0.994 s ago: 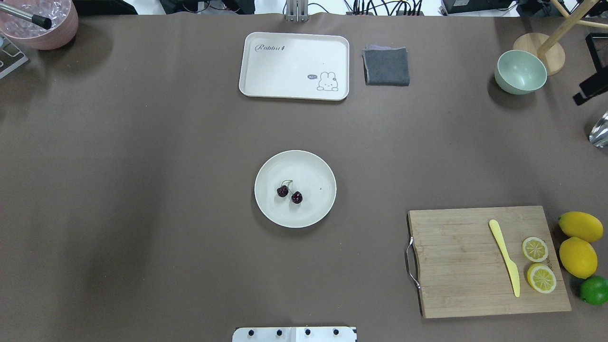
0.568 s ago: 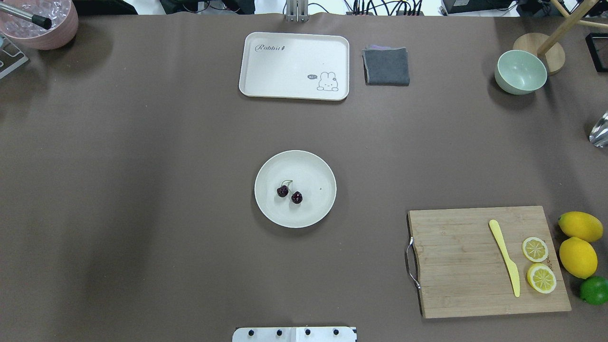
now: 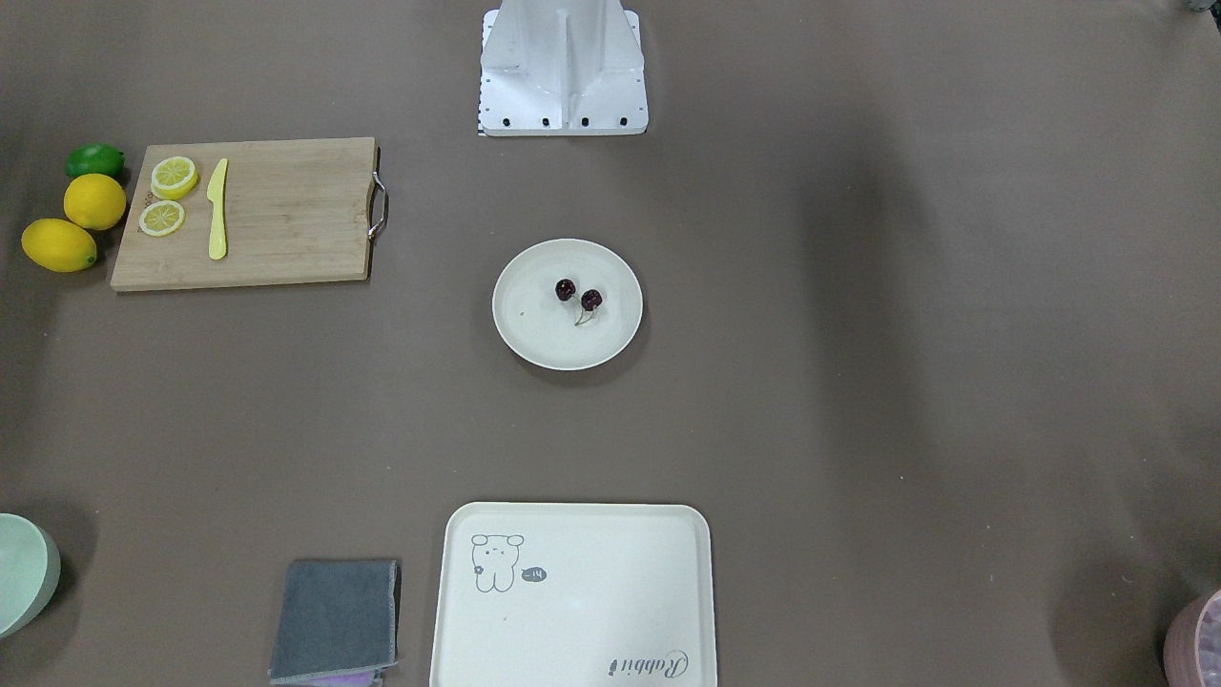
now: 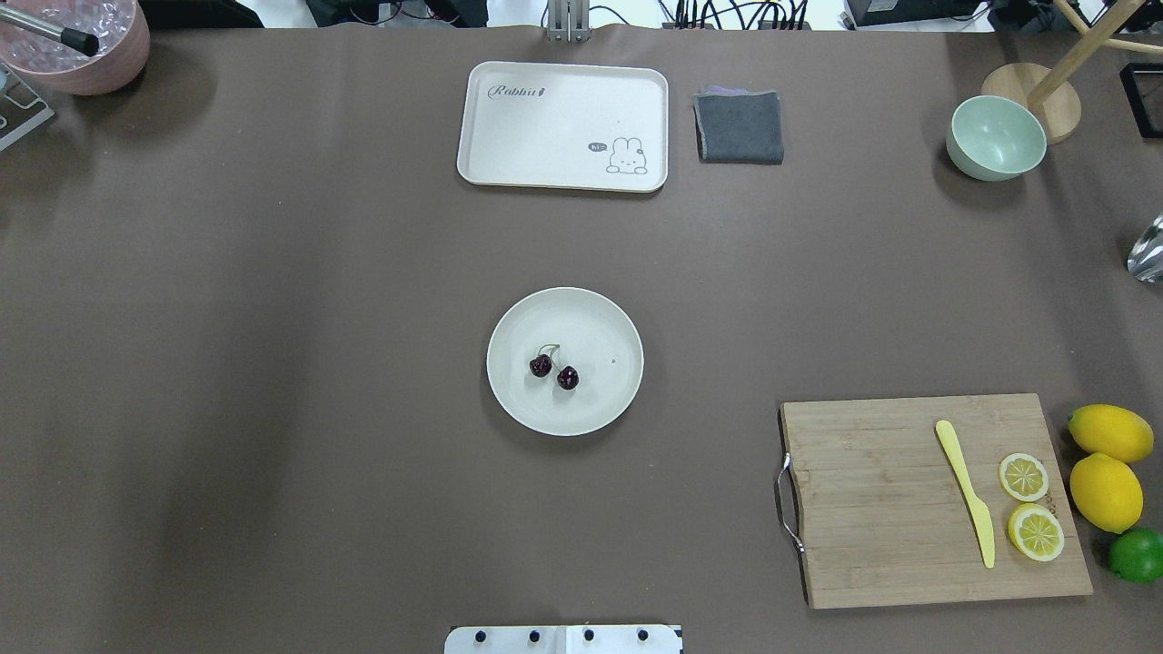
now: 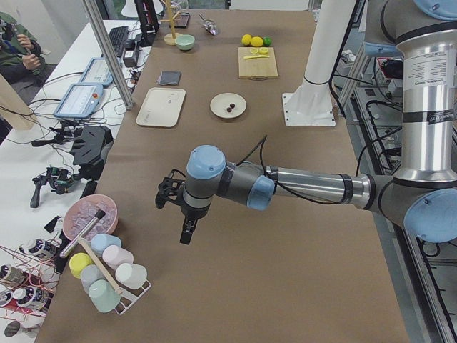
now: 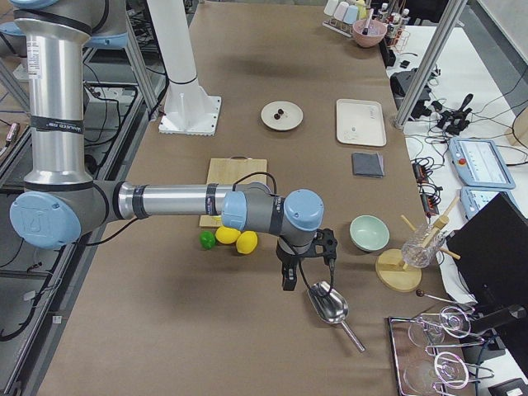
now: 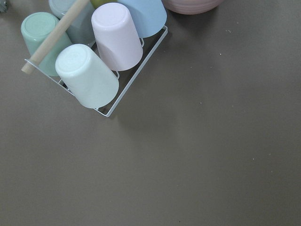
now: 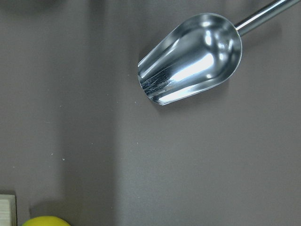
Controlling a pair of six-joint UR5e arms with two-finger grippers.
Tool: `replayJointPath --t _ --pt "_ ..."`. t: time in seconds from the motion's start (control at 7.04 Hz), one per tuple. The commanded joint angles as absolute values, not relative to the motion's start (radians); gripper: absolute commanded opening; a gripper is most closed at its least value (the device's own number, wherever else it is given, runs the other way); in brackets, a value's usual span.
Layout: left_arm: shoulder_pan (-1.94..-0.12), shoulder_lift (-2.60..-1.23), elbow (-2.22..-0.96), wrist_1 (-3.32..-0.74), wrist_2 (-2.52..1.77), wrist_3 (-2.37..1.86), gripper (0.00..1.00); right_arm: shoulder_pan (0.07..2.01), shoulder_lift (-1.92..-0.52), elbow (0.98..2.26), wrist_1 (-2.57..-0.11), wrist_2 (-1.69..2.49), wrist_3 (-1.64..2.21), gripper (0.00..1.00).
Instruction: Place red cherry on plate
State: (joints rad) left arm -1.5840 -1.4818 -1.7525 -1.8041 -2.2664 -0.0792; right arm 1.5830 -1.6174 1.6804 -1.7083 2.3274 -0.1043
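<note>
Far from left gripper (image 5: 186, 236) and right gripper (image 6: 289, 281), red cherry (image 4: 541, 365) on plate (image 4: 595, 401)

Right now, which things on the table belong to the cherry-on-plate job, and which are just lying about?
Job: red cherry, already lying in the plate.

Lying about: bunny tray, grey cloth, green bowl, cutting board, yellow knife, lemon slices, whole lemons, lime, metal scoop, plastic cups.

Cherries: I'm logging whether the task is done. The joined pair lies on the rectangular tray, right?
No. The cherries, a joined pair, lie on the round plate, not on the rectangular tray. The overhead view shows it.
</note>
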Motion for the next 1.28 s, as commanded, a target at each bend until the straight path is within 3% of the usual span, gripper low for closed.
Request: replayJointPath --t 0.0,1.14 --pt "-1.583 -1.483 -1.746 -1.805 -2.296 -0.078 0.98 1.589 -1.611 1.683 -1.707 2.329 -0.103 1.0" --pt "-1.583 -1.493 -1.736 -1.807 -2.295 -0.077 0.98 1.589 -1.597 1.681 -1.707 2.33 -0.103 1.0"
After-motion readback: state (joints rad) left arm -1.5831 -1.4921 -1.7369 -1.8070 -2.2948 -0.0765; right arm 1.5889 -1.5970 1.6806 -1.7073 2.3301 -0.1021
